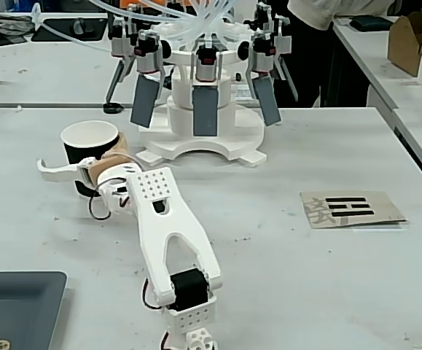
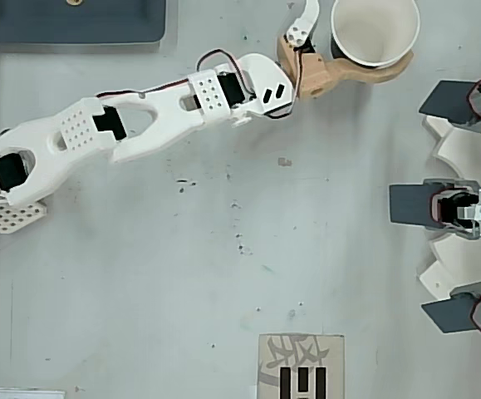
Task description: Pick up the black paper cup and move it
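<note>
The black paper cup [image 1: 74,152] stands upright at the table's back left, its white inside [image 2: 373,29] showing from above. My gripper [image 1: 81,151] is open around it. The tan finger [image 1: 117,141] runs along the cup's right side in the fixed view. From above, this finger [image 2: 365,76] lies against the cup's lower edge. The white finger [image 1: 53,170] sticks out to the cup's left, apart from it. In the overhead view that finger [image 2: 304,18] runs off the top edge. The gripper [image 2: 360,29] holds nothing.
A white machine with several grey paddles [image 1: 205,109] stands right behind the cup, at the right edge from above [image 2: 452,204]. A dark tray [image 1: 14,306] lies front left. A cardboard card with black marks [image 1: 350,208] lies to the right. A cardboard box [image 1: 413,36] sits on the far table.
</note>
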